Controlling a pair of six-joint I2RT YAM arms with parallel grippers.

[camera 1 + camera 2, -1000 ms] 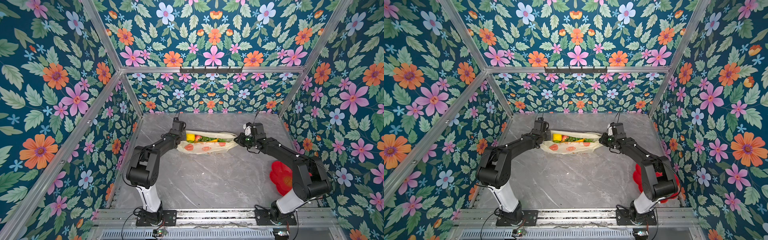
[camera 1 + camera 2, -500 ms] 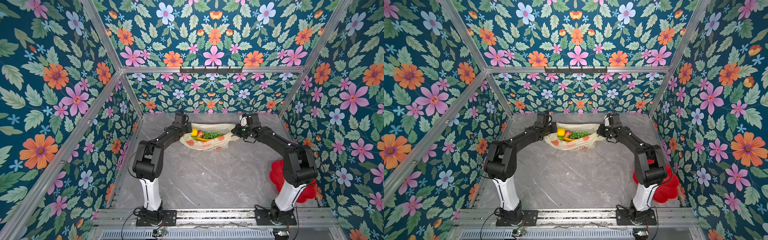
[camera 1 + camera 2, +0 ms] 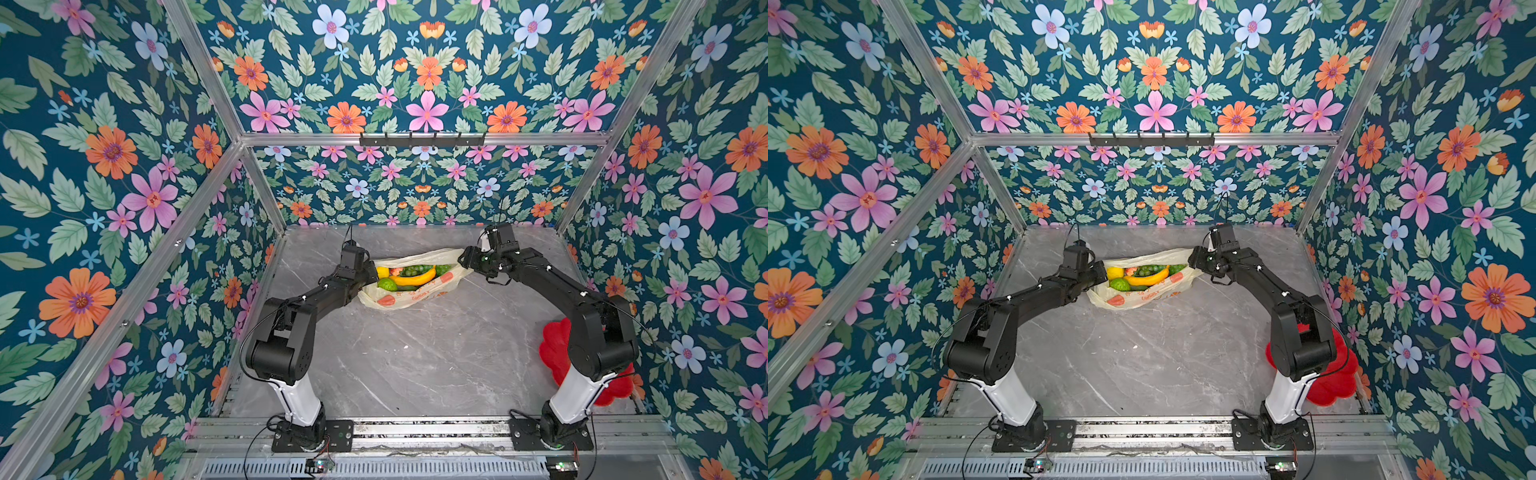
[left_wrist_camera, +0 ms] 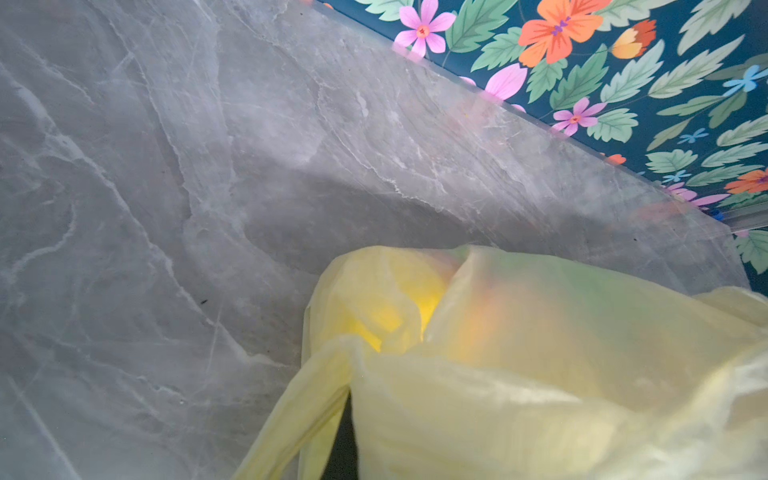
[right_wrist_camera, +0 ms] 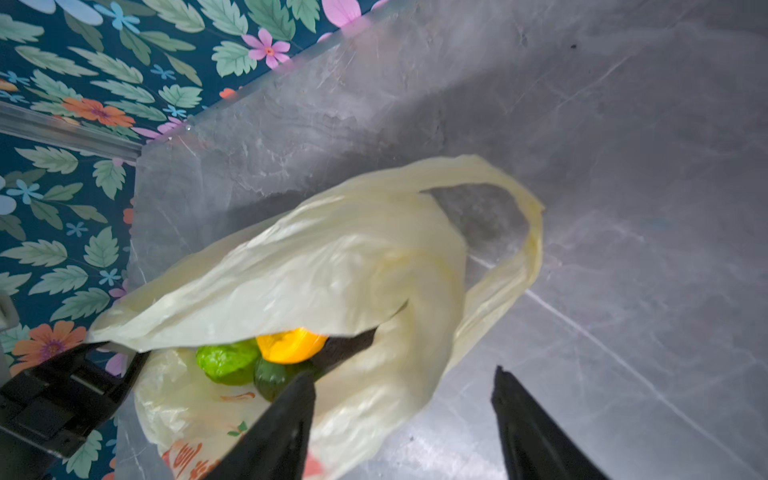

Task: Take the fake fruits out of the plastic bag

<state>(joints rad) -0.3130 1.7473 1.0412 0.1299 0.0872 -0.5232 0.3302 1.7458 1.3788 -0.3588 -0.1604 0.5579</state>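
You have not got any of the fake fruits [image 3: 409, 271] out yet. The plastic bag [image 3: 399, 297] lies at the far middle of the bench [image 3: 415, 361], between the two arms, and every fruit you can see is inside it. In both top views the banana [image 3: 413, 277] lies across the open mouth, with the lemon [image 3: 382, 272] and the bumpy green fruit [image 3: 387, 284] at its left end and darker green ones behind. No fruit lies on the bench outside the bag, and the part of the red dish [image 3: 555, 353] not hidden by the right arm shows nothing on it. The left jaws are shut; the right wrist view shows the bag's upper rim drawn into them, so they appear to hold the mouth up on that side. The right jaws stand wide apart with nothing between them, one finger [image 5: 286, 424] over the opening, and the loop handle [image 5: 530, 249] lies loose on the bench. By my reckoning the mouth is ready and the whole emptying is left: each fruit has to be reached, lifted and set down.
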